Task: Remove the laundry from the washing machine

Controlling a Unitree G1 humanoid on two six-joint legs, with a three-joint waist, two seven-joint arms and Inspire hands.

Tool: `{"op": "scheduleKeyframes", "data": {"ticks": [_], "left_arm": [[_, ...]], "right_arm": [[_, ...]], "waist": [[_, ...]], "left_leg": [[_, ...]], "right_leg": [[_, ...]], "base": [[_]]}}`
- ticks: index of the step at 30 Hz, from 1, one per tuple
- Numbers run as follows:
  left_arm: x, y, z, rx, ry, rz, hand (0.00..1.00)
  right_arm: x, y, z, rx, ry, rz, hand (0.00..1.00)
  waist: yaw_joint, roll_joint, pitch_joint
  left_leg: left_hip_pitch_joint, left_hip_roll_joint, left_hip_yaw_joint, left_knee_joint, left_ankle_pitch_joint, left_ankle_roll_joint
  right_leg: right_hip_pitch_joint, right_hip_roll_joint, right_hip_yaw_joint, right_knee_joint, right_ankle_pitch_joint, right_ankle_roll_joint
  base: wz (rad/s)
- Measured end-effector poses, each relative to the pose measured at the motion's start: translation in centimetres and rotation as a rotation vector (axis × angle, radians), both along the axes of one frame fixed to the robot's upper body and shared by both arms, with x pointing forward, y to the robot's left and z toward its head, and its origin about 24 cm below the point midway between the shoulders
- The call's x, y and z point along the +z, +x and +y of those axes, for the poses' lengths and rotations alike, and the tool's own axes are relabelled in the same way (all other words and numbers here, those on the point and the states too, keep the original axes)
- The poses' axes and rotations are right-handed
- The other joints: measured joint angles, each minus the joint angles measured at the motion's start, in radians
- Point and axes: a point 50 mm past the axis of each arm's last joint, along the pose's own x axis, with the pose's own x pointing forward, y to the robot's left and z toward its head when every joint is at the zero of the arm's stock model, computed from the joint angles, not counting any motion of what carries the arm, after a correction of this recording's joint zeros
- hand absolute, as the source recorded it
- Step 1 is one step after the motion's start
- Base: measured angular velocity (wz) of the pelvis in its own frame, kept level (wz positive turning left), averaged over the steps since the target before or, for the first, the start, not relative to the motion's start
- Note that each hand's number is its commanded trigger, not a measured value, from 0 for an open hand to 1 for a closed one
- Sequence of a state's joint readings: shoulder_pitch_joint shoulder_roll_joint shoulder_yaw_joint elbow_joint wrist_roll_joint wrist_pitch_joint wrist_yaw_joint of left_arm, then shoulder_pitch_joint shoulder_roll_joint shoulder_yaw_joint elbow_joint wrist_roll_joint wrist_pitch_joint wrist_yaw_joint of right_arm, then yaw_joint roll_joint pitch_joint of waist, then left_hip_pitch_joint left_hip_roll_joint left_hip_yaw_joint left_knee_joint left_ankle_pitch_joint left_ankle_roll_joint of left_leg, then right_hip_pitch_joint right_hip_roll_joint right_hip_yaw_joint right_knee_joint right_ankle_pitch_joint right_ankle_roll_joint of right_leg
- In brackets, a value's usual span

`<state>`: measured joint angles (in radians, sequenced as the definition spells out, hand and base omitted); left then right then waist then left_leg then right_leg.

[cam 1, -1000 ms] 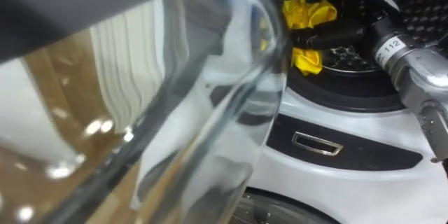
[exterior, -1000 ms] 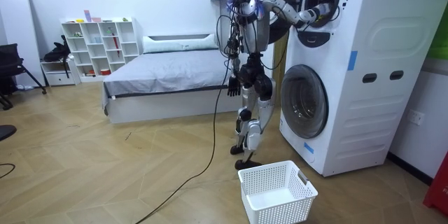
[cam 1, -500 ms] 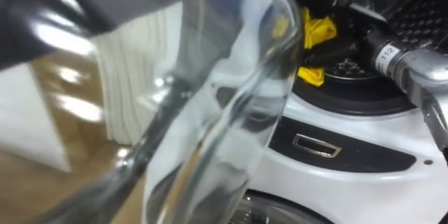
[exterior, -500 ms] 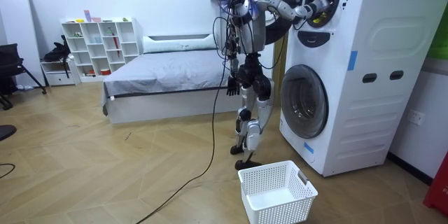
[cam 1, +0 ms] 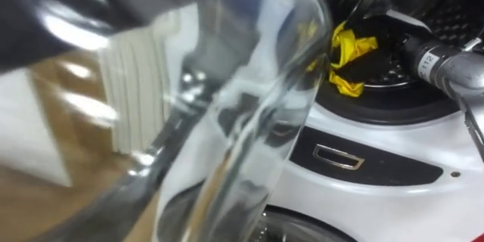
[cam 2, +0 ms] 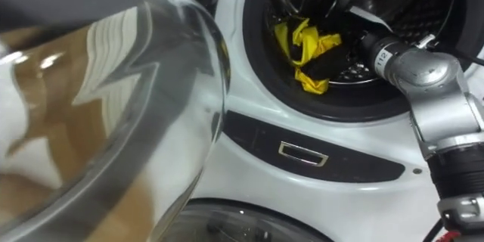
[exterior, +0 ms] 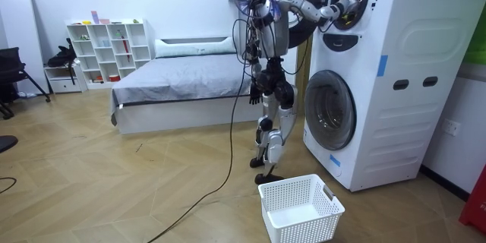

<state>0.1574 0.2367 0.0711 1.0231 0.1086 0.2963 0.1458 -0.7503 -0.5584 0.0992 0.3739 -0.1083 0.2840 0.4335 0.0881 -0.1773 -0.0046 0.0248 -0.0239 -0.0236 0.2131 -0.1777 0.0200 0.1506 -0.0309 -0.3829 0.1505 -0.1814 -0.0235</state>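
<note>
The washing machine (exterior: 395, 83) is a white tower with two round openings, one above the other, and the robot stands just before its front, reaching its right arm into the upper drum (cam 2: 355, 15). A small blue sticker (exterior: 382, 64) sits on the machine's side wall; its writing is too small to read. The yellow cloth (cam 2: 302, 41) lies at the lower front of the upper drum, bunched against the dark right hand (cam 2: 339, 59). One cannot tell whether that hand grips it, because the hand is dark against the dark drum. The open glass door (cam 1: 249, 83) of the upper drum stands close before the camera and hides what is left of the opening. Under the drum's rim runs a dark panel with a chrome-framed recess (cam 2: 302, 153). The left hand (exterior: 253, 93) hangs by the hip. A white basket (exterior: 300, 209) stands on the floor before the machine, and a bed (exterior: 182, 80) lies well behind the robot.
</note>
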Motion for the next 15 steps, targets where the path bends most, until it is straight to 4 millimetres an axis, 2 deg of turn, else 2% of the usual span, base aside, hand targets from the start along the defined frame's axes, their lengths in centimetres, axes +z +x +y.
{"op": "scheduleKeyframes", "data": {"ticks": [3,5,7,9,10,13,15], "left_arm": [[0.0,0.4,-0.1,-0.018,0.012,-0.024,0.00],[0.1,0.7,0.0,-0.020,0.018,-0.048,0.00],[0.1,0.9,-0.1,-0.024,0.017,-0.063,0.00],[0.2,1.5,-0.1,-0.030,0.020,-0.089,0.00],[0.3,1.7,0.0,-0.029,0.031,-0.112,0.00],[0.2,1.2,-0.1,-0.011,0.066,-0.118,0.00],[0.1,0.5,-0.3,0.001,0.063,-0.110,0.00]], "right_arm": [[0.5,-0.8,0.8,0.024,-0.028,-0.056,1.00],[1.7,-1.8,2.0,0.056,-0.091,-0.143,1.00],[2.5,-2.6,2.8,0.073,-0.130,-0.204,1.00],[3.0,-3.3,3.3,0.074,-0.152,-0.244,1.00],[4.0,-4.0,4.1,0.101,-0.163,-0.295,1.00],[6.4,-6.7,6.4,0.210,-0.152,-0.451,1.00],[7.1,-8.5,7.0,0.264,-0.095,-0.519,1.00]], "waist": [[0.003,0.004,0.0032],[0.007,0.010,0.0076],[0.008,0.016,0.0109],[0.007,0.023,0.0067],[0.003,0.029,0.0047],[-0.013,0.038,0.0034],[-0.029,0.040,0.0035]], "left_leg": [[0.004,0.003,0.019,-0.011,0.000,0.001],[0.003,0.009,0.048,-0.018,-0.002,0.002],[0.003,0.009,0.058,-0.025,-0.002,0.002],[0.000,0.011,0.070,-0.027,-0.002,0.002],[-0.002,0.012,0.074,-0.035,-0.001,0.002],[0.000,0.016,0.089,-0.039,-0.001,0.001],[0.005,0.017,0.100,-0.039,-0.001,0.001]], "right_leg": [[-0.008,0.001,0.017,0.000,0.000,0.000],[-0.026,-0.002,0.041,0.004,0.000,0.000],[-0.035,-0.002,0.056,0.004,0.000,0.000],[-0.043,-0.002,0.060,0.005,0.000,0.000],[-0.050,-0.002,0.067,0.005,0.000,0.000],[-0.055,0.000,0.085,0.003,0.000,0.000],[-0.053,0.001,0.105,0.003,0.000,0.000]], "base": [[-0.19],[-0.32],[-0.25],[-0.16],[-0.17],[-0.16],[-0.11]]}}
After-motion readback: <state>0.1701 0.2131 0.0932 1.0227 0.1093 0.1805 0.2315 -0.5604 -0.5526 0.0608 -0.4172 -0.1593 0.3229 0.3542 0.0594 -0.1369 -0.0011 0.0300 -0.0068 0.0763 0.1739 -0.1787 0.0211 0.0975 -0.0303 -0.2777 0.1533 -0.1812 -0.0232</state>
